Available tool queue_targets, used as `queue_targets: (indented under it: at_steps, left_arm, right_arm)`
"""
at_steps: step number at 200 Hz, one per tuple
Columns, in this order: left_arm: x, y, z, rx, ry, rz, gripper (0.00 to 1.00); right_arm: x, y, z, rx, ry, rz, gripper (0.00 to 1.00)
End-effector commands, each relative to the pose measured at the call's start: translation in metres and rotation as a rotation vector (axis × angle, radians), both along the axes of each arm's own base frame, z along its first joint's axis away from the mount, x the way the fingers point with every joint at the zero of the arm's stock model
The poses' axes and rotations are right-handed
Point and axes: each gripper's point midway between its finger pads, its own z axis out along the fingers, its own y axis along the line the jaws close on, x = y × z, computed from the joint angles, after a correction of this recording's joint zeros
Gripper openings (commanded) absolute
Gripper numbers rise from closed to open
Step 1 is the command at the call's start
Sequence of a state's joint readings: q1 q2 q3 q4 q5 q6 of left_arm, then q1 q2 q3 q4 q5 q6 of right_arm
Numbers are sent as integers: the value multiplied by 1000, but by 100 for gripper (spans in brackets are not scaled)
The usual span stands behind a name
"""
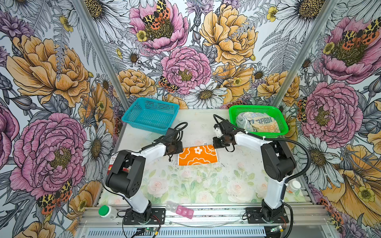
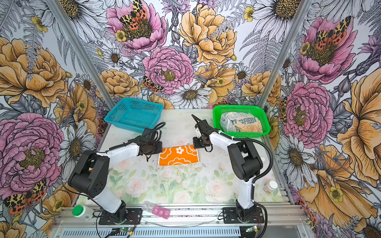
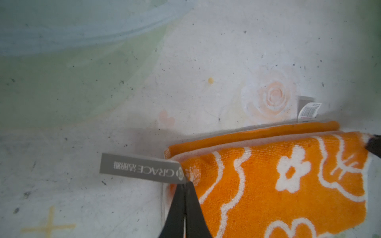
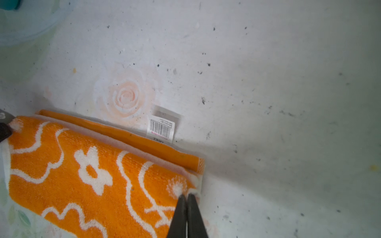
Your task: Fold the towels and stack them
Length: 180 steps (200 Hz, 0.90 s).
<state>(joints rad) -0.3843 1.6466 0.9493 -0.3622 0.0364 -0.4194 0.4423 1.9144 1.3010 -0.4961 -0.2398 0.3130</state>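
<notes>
On my flower-printed table (image 1: 206,185), the green basket (image 1: 255,106) at the far right holds the crumpled striped RABBIT towel (image 1: 257,123). The orange flowered towel (image 1: 197,155) lies folded flat mid-table. My left gripper (image 3: 185,185) has its jaws pinched together on the towel's far left corner, beside the grey label (image 3: 140,168). My right gripper (image 4: 185,195) is likewise clamped on the far right corner.

Bright, even light — blurred wrist-view corners
</notes>
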Motion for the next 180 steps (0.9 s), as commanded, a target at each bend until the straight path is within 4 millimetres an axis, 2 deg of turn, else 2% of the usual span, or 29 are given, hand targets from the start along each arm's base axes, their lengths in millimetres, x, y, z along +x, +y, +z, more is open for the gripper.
queue_targets:
  at_steps: [1, 33, 49, 76, 102, 139, 180]
  left_arm:
    - [3, -5, 29, -15, -86, -6, 0]
    - [1, -14, 54, -3, -168, -54, 0]
    - [3, -10, 57, 11, -183, -39, 0]
    - [10, -1, 43, 30, -150, -13, 0]
    - [18, 0, 27, 63, -129, -20, 0]
    - [28, 12, 14, 138, -141, 29, 0]
    - [29, 30, 2, 222, -150, 78, 0]
  right_arm:
    - [2, 5, 15, 17, -44, 13, 0]
    - [-1, 2, 18, 10, -52, 8, 0]
    - [-2, 1, 18, 9, -51, 5, 0]
    - [0, 0, 19, 3, -58, 0, 0]
    - [3, -1, 22, -5, -73, -7, 0]
    - [9, -4, 22, -17, -84, -14, 0]
    - [15, -5, 10, -48, -77, -9, 0]
